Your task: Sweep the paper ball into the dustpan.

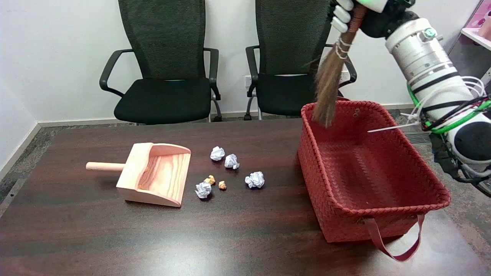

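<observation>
The dark wooden table (238, 237) fills most of my view, with two black mesh office chairs (165, 69) behind it. On its right side sits the red woven basket (383, 214), open-topped and apparently bare inside, a strap handle hanging off its near wall. At the left lies the wooden dustpan (157, 178), its open mouth facing right toward the litter and its round handle pointing left.

My right hand (345, 13) is high at the top edge, only partly in frame. From what shows, its fingers are wrapped around the bound neck of the straw hand broom (330, 82), which hangs bristles-down over the basket's far left corner, well clear of the tabletop.

The white paper balls are loose between dustpan and basket: two touching at the back (217, 153), one to the right (255, 179), one nearest the pan's mouth (203, 189). A few small orange scraps (210, 179) lie beside that last one.

My read is that I am bringing the broom over to begin sweeping. To do it well, I should lower the bristles onto the table just right of the rightmost ball, then drag leftward in short, flat strokes toward the pan's lip. Pressing too hard could shove the unheld dustpan away.
</observation>
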Available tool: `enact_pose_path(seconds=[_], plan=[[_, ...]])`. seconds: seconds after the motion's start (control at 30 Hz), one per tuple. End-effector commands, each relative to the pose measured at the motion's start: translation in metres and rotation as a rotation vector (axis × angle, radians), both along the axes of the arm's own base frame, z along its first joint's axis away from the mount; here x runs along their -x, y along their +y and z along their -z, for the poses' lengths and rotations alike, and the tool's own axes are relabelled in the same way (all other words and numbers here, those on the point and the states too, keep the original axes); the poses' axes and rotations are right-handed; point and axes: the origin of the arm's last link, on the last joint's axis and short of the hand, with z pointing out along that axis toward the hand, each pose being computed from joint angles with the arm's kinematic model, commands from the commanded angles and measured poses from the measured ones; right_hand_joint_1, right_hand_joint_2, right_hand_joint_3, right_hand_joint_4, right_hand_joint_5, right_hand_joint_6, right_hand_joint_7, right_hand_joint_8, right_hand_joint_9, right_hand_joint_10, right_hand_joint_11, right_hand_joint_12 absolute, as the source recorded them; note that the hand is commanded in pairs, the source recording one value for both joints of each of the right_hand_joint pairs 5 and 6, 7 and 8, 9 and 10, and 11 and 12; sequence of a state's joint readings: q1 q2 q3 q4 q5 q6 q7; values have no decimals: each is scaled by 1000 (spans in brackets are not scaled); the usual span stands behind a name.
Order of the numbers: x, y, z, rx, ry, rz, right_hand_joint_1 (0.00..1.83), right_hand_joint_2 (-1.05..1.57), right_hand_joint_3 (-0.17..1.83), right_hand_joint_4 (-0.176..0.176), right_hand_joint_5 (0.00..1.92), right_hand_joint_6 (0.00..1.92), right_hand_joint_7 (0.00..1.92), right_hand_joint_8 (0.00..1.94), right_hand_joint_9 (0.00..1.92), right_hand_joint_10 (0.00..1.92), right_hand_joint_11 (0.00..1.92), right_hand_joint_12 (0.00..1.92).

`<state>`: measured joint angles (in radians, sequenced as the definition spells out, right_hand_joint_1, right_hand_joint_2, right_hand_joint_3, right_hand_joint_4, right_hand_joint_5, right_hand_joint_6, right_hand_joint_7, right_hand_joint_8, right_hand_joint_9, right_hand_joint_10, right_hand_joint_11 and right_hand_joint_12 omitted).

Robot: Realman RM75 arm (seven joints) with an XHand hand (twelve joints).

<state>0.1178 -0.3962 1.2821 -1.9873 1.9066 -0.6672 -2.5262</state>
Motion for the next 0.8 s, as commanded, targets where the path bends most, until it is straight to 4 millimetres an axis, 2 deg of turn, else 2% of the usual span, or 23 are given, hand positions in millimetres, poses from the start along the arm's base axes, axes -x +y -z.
enact_pose_path(seconds=[0.03,0.07,0.2,0.43,0.6,0.8], plan=[[-14,-20,67,-256,9,18,1024,1571,1563,167,1920,1920,1920,1920,1920,1920,1920,1920],[-12,-22,73,-274,15,26,1021,1571,1578,176,1920,1920,1920,1920,1920,1920,1920,1920],[-1,-29,98,-344,17,61,1017,1571,1599,176,1920,1920,1920,1920,1920,1920,1920,1920],[37,-48,130,-377,40,118,1015,1571,1596,176,1920,1920,1920,1920,1920,1920,1920,1920],[56,-64,144,-334,132,80,1014,1571,1591,176,1920,1920,1920,1920,1920,1920,1920,1920],[79,-81,156,-293,133,88,1012,1571,1611,176,1920,1920,1920,1920,1920,1920,1920,1920]])
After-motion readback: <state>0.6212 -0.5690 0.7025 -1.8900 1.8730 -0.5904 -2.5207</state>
